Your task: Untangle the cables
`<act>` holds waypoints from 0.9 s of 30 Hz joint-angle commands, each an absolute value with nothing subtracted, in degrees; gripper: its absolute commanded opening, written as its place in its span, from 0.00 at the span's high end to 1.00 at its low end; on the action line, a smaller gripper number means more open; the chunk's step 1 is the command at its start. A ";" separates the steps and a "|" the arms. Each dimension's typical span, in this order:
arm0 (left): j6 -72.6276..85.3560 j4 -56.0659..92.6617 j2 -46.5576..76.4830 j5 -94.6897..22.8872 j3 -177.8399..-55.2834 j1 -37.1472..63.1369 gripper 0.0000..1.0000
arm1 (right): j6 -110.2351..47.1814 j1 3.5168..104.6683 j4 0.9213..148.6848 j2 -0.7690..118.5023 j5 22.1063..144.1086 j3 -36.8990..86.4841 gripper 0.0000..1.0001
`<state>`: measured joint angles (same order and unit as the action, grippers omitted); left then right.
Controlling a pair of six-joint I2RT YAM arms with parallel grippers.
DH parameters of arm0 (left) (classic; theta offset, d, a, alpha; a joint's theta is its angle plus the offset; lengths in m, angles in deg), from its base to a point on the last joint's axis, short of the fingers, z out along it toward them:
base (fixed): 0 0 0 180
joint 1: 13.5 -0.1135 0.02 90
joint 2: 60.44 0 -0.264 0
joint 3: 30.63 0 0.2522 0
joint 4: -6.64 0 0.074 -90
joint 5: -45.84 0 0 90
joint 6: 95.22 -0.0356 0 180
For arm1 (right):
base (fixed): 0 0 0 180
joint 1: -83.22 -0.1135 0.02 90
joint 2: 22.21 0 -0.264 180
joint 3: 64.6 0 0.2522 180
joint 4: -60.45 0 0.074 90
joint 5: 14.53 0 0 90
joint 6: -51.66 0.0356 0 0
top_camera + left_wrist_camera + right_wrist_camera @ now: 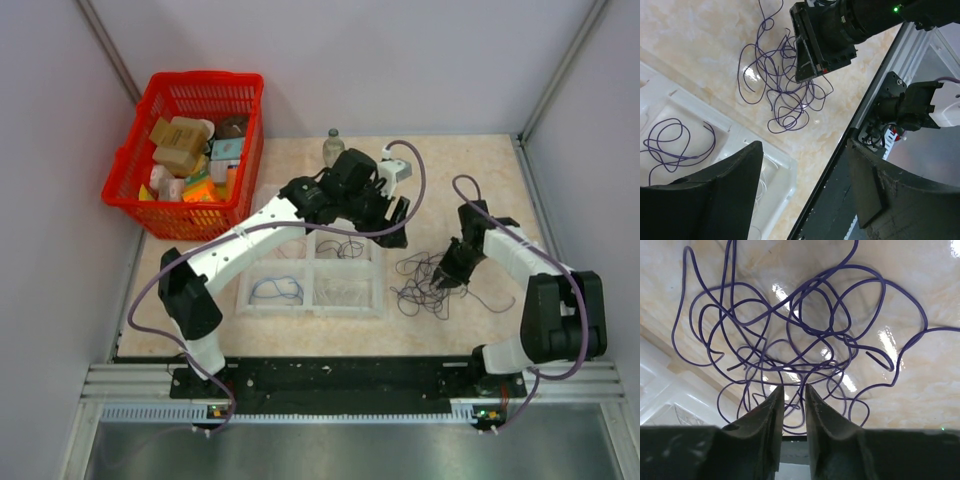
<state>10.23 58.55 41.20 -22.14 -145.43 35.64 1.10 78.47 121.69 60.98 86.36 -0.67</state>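
The cables (425,283) lie as a loose bunch of thin dark purple loops on the beige table, right of the clear tray (376,300). My right gripper (447,276) is down on the bunch. In the right wrist view its fingertips (794,388) stand a narrow gap apart, with strands of the cables (805,330) crossing just ahead of them. My left gripper (396,226) hovers over the tray's far right corner. In its own view the left gripper (805,150) is wide open and empty, looking down at the cables (785,85) and the tray (782,162).
The tray's compartments hold single wires: a purple one (675,145) at the far right, a bluish loop (275,290) at the near left, and pale strands (340,290). A red basket (135,200) of boxes stands far left, with a small bottle (333,147) behind the tray.
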 commanded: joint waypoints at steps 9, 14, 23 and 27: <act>12.88 45.11 39.66 -21.23 -142.39 37.56 0.27 | -3.88 79.09 134.48 42.67 75.65 14.43 1.00; 16.05 33.96 39.58 -18.24 -140.37 37.65 0.26 | -7.75 79.18 139.16 38.17 74.85 29.03 1.00; 17.29 19.29 32.21 -12.70 -134.93 38.61 0.09 | -10.57 79.18 137.23 37.90 80.37 50.39 1.00; 17.63 15.14 28.51 -13.05 -132.73 39.76 0.01 | -6.36 79.18 131.18 37.55 91.70 49.10 1.00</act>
<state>16.98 26.58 35.37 -15.32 -133.69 38.44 -8.69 78.53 136.01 37.20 81.03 49.06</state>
